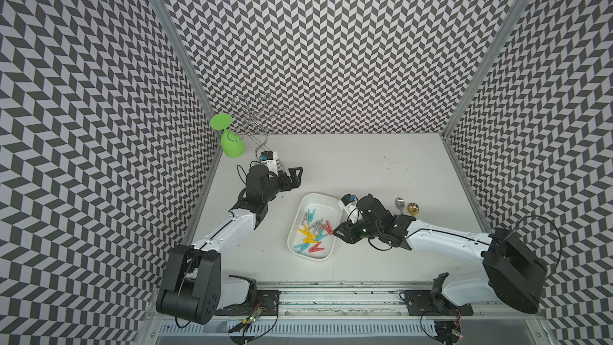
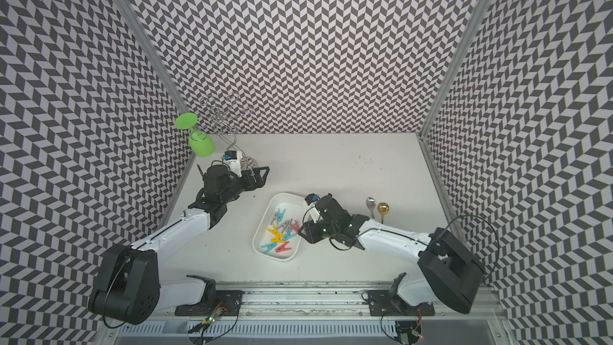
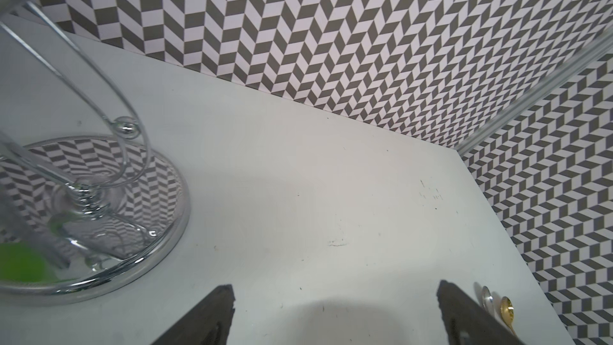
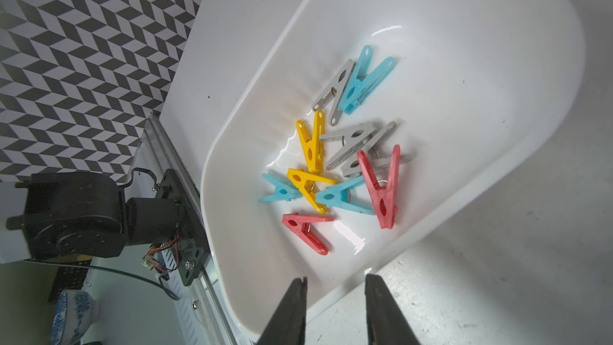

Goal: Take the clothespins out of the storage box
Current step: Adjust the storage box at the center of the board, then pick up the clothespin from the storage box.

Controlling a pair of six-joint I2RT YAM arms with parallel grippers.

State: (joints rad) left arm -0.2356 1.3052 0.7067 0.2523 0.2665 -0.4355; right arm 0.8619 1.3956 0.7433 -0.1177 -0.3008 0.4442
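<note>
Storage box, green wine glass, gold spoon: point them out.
storage box [image 1: 319, 204], top view, bare floor near far rim
green wine glass [image 1: 233, 147], top view, hanging bowl
gold spoon [image 1: 413, 208], top view, bowl

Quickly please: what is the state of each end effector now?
Left end effector: open, holding nothing.
Right end effector: jaws astride the storage box rim; whether it grips cannot be told.
</note>
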